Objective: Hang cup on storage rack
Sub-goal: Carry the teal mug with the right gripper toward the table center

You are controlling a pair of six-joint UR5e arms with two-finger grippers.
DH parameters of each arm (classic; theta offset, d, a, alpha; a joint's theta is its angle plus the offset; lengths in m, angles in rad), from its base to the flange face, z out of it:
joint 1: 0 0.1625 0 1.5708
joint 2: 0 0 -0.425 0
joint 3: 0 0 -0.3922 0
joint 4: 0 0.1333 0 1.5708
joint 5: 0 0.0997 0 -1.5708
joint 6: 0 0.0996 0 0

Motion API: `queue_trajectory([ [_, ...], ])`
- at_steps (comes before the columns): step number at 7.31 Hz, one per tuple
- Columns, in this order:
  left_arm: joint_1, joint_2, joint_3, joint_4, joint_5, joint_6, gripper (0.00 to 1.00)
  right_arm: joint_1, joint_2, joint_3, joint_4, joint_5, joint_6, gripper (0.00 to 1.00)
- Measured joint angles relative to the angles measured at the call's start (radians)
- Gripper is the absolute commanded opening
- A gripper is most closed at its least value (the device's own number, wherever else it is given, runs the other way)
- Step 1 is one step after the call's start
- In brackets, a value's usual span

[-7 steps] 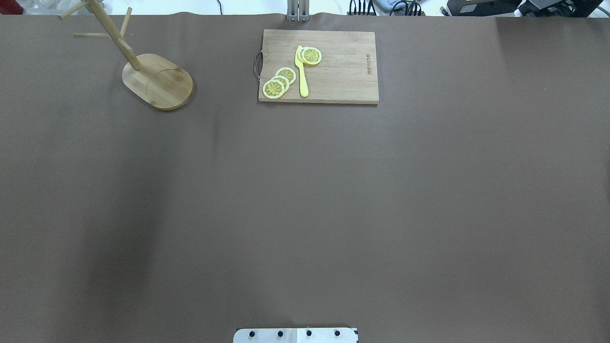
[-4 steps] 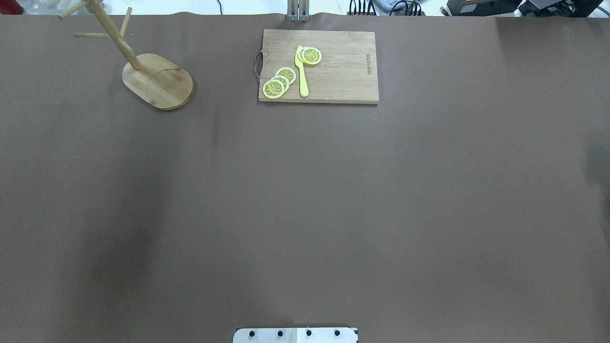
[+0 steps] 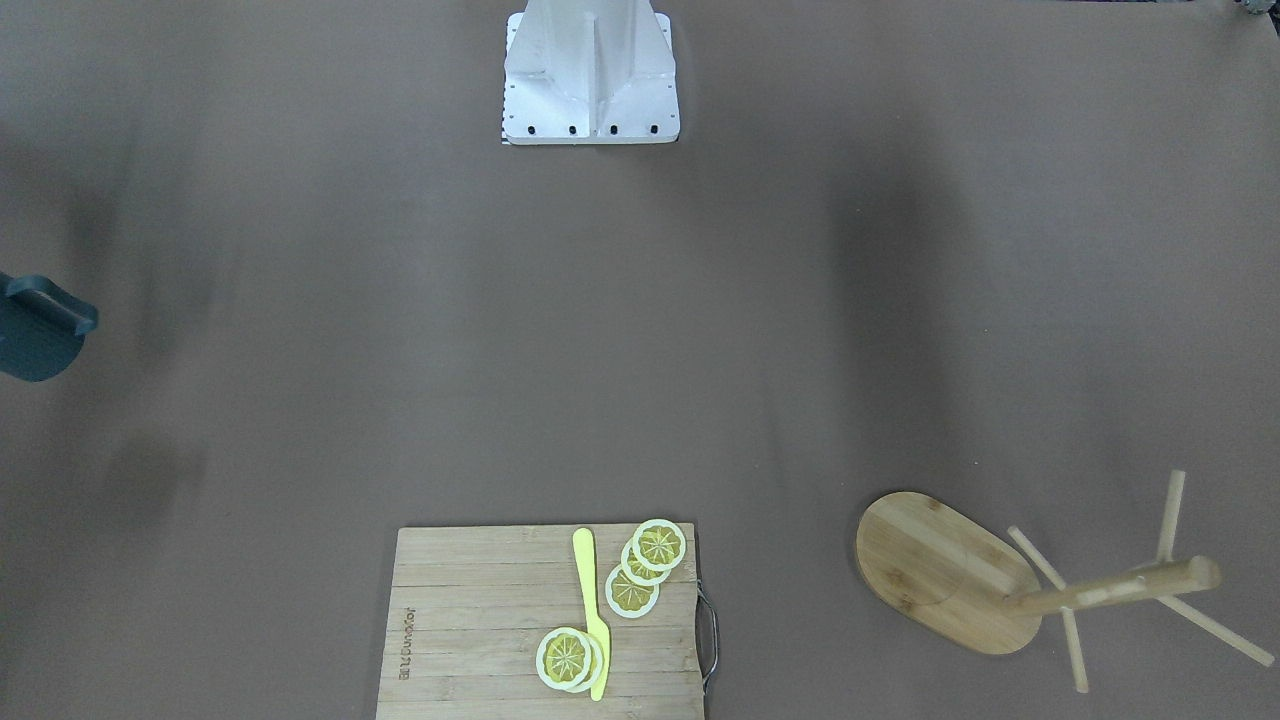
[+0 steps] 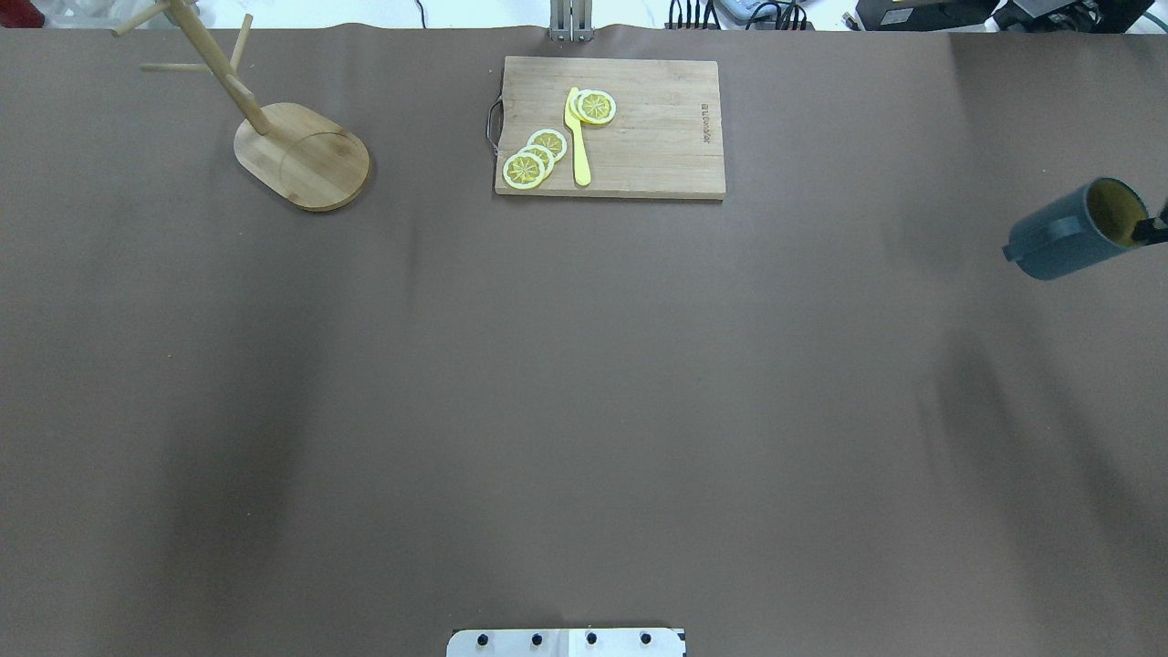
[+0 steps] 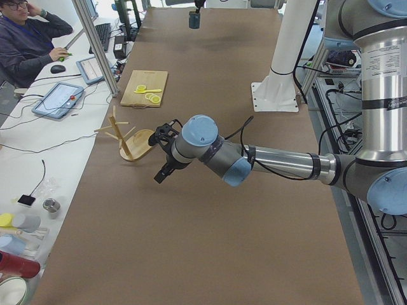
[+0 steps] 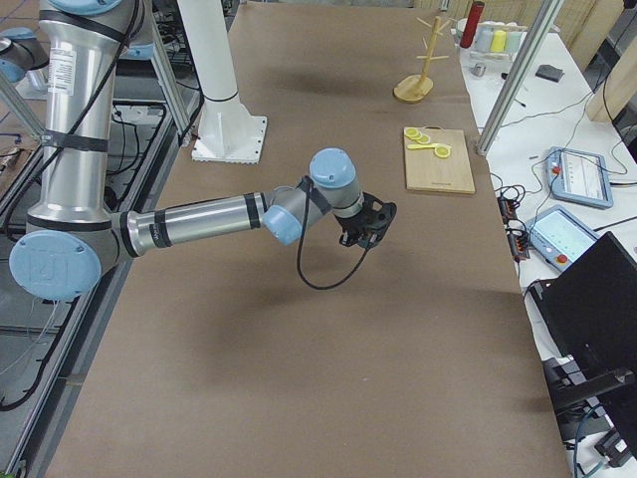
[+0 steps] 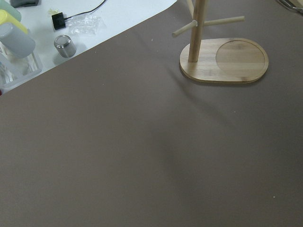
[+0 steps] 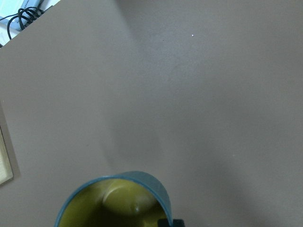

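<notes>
The cup (image 4: 1063,235), dark slate-blue with a yellow-olive inside, hangs tilted in the air at the right edge of the overhead view, handle toward the table's middle. It also shows at the left edge of the front view (image 3: 35,335) and in the right wrist view (image 8: 113,201). My right gripper (image 4: 1150,230) is shut on its rim, mostly out of frame. The storage rack (image 4: 306,157) stands at the far left, pegs bare; the left wrist view shows it too (image 7: 222,59). My left gripper (image 5: 163,174) hovers over the table short of the rack; I cannot tell whether it is open.
A wooden cutting board (image 4: 639,128) with lemon slices (image 4: 534,157) and a yellow knife (image 4: 578,137) lies at the far middle. The robot base (image 4: 566,641) is at the near edge. Small clutter, such as a metal tin (image 7: 64,46), lies off the table's left end.
The cup, held by my right gripper, has come into the overhead view from the right edge. Before it was out of view. The rack and board have not moved.
</notes>
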Motion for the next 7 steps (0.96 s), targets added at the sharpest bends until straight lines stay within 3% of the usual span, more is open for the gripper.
queue_trajectory([
  [2, 0.001, -0.003, -0.001, 0.0, -0.001, -0.016, 0.99, -0.141, 0.189, 0.075, -0.262, -0.108, 0.113, 0.0],
  [4, 0.003, -0.007, 0.0, -0.001, 0.0, -0.046, 0.99, -0.324, 0.407, 0.083, -0.508, -0.223, 0.17, 0.0],
  [7, 0.006, -0.009, 0.006, -0.001, 0.001, -0.054, 0.99, -0.538, 0.581, 0.055, -0.609, -0.371, 0.172, 0.0],
])
